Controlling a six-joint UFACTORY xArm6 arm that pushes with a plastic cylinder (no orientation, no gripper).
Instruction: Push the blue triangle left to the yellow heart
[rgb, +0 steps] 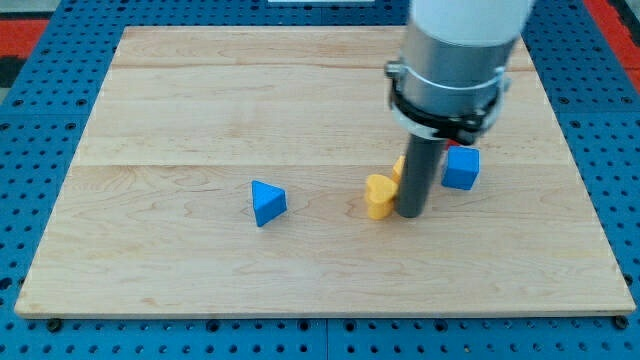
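The blue triangle (267, 202) lies on the wooden board left of centre. The yellow heart (379, 195) lies to its right, near the middle. My tip (411, 214) rests on the board right beside the yellow heart, touching or nearly touching its right side. The blue triangle is well to the left of my tip, with the heart between them. The rod hides part of another yellow block (399, 166) just behind the heart.
A blue cube-like block (461, 168) sits right of the rod, with a bit of red block (456, 147) showing behind it. The wooden board (150, 120) lies on a blue pegboard surface (40, 60). The arm's grey body (450, 70) hangs over the board's upper right.
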